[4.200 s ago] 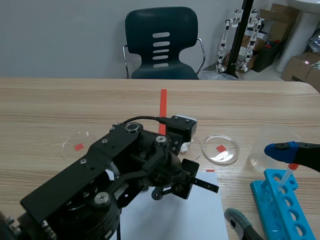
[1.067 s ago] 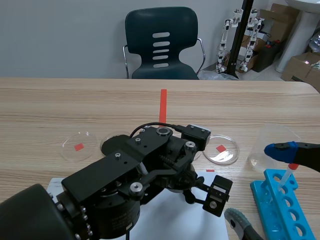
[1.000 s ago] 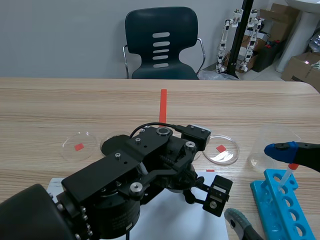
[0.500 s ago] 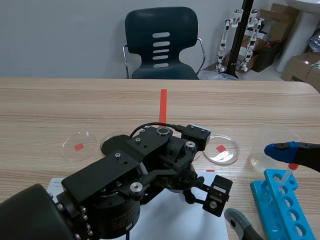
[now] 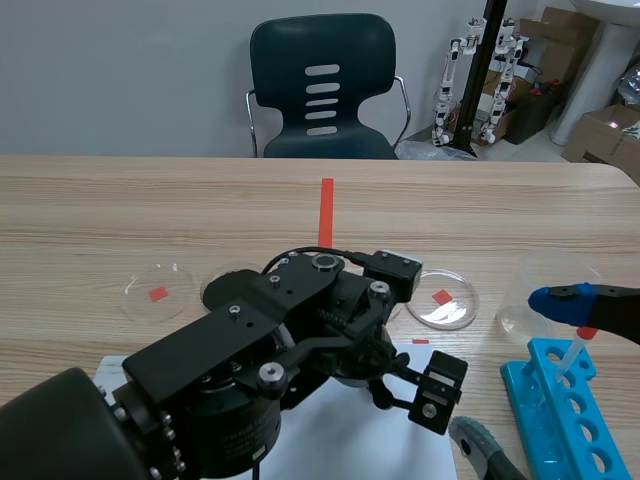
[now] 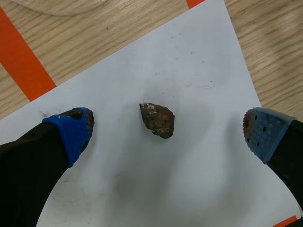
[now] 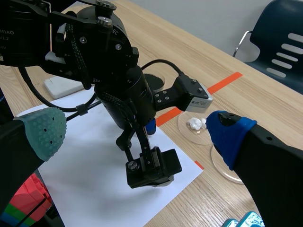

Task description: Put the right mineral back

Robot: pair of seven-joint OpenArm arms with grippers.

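Note:
A small brown mineral [image 6: 157, 119] lies on the white paper [image 6: 189, 66]. My left gripper [image 6: 168, 135] hangs just above it, open, with one blue pad [image 6: 71, 132] on each side and not touching it. In the scene view the left arm [image 5: 300, 340] covers the paper's middle [image 5: 340, 440] and hides the mineral. A white mineral [image 7: 195, 124] sits in a clear dish behind that arm. My right gripper [image 5: 515, 370] stands open at the table's near right, holding nothing.
Clear petri dishes with red squares under them stand at the left [image 5: 157, 291] and right [image 5: 441, 298]. A clear beaker [image 5: 545, 285] and a blue tube rack [image 5: 565, 410] are at the right. A white block [image 7: 64, 86] lies beyond the paper.
Since the oldest frame the left gripper has opened wide above the paper. Over the last second nothing has moved.

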